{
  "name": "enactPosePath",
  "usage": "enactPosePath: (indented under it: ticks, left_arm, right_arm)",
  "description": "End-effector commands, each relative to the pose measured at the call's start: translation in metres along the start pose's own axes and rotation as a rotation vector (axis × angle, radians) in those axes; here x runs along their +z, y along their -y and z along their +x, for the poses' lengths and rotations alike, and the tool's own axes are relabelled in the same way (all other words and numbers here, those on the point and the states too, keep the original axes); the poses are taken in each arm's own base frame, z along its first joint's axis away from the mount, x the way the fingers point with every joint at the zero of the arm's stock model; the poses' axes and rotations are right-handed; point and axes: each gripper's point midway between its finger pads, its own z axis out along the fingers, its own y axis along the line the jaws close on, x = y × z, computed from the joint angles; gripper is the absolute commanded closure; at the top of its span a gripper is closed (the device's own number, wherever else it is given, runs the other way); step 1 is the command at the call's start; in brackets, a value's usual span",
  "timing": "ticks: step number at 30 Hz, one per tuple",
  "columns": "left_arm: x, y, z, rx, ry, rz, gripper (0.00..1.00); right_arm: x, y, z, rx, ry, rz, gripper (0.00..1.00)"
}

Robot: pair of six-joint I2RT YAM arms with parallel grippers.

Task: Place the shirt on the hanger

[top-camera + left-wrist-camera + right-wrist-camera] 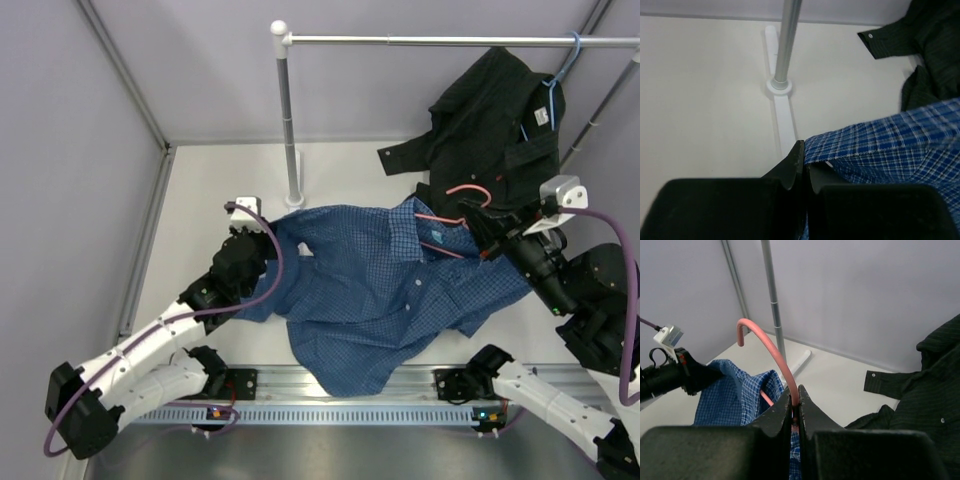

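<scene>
On the white table the shirt lies spread and rumpled between the two arms, collar toward the far right, one sleeve trailing to the left; the left gripper sits at that left edge of the cloth, well above the table; in the left wrist view its jaws are pressed together with the checked fabric's edge caught at the fingertips and a sliver of blue showing between them lower down. Over at the collar, the right gripper is clamped narrow on the hanger, gripping the wire just below the hook; in the right wrist view the pink hook curves up and away to the left from the closed fingers, and the wire below runs into the collar opening. Behind the right gripper a black shirt droops from a light blue hanger on the rail; the rail's post stands just beyond the blue shirt's far edge.
</scene>
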Motion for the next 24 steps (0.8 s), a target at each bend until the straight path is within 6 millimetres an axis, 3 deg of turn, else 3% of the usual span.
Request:
enactPosePath:
  ticks: [1,3,4,5,6,11,12,14,15,16,17,18,20,24]
  left_arm:
    - [-0.003,0.024,-0.008,-0.025,0.023,0.143,1.0]
    - [-0.01,0.05,-0.007,0.045,0.0,0.307,0.66]
    - [-0.014,0.058,-0.011,0.062,0.001,0.354,0.41]
    - [-0.019,0.065,-0.021,0.077,0.012,0.397,0.08]
    - [-0.028,0.073,-0.034,0.104,0.04,0.454,0.02]
    - [-0.077,0.11,-0.104,0.191,0.216,0.72,0.02]
    - [-0.089,0.119,-0.129,0.201,0.254,0.773,0.02]
    - [-0.096,0.147,-0.128,0.291,0.211,0.934,0.02]
    - [-0.108,0.158,-0.144,0.343,0.21,1.004,0.02]
    - [-0.112,0.179,-0.126,0.371,0.135,1.16,0.02]
    - [-0.118,0.189,-0.126,0.389,0.113,1.24,0.02]
    - [-0.127,0.198,-0.138,0.427,0.141,1.319,0.02]
    - [-0.132,0.215,-0.112,0.417,0.033,1.486,0.02]
    - [-0.137,0.232,-0.087,0.445,-0.023,1.611,0.02]
  right_arm:
    - [0.001,0.011,-0.028,0.02,0.104,0.064,1.0]
    - [0.002,0.004,-0.027,0.015,0.099,0.028,1.0]
    - [0.003,0.001,-0.026,0.009,0.095,0.012,1.0]
    - [0.003,0.0,-0.026,0.0,0.093,0.001,1.0]
    - [0.003,-0.001,-0.025,-0.004,0.089,-0.004,1.0]
    - [0.002,-0.009,-0.012,-0.03,0.044,-0.055,1.0]
    - [0.002,-0.011,-0.009,-0.029,0.039,-0.069,1.0]
    - [0.002,-0.017,-0.002,-0.033,0.022,-0.104,1.0]
    - [0.001,-0.022,0.002,-0.04,0.012,-0.135,1.0]
    - [0.001,-0.028,0.006,-0.045,-0.002,-0.171,1.0]
    - [0.0,-0.031,0.007,-0.046,-0.003,-0.189,1.0]
    - [0.0,-0.033,0.008,-0.048,-0.006,-0.204,1.0]
    - [-0.003,-0.036,0.01,-0.08,-0.008,-0.23,1.0]
    - [-0.007,-0.042,0.009,-0.09,-0.007,-0.268,1.0]
